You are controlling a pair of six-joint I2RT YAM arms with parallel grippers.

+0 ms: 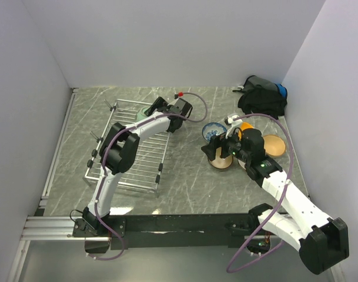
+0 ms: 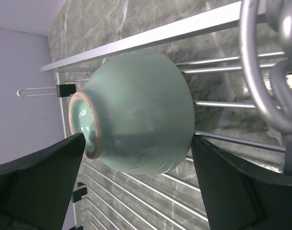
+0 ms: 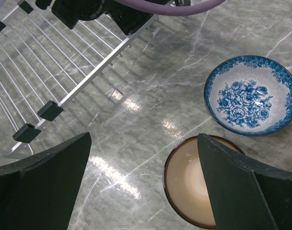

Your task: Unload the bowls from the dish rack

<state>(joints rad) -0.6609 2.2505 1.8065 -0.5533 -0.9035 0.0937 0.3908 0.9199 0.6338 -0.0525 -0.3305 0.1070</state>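
No readable text, labels, brands or numbers in any view, except small white lettering on a black arm part in the right wrist view. Painted flowers on blue-patterned bowl (image 3: 251, 100). No lettering on pale green bowl (image 2: 136, 115), dish rack (image 1: 140, 158) or counter (image 1: 184, 188).

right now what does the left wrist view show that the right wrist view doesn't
Only left wrist: a pale green round ceramic bowl on its side between the left jaws. Only right wrist: a white ceramic bowl with blue flowers and a tan bowl with a dark rim, both upright. Both: the silver wire dish rack and the grey marbled table.
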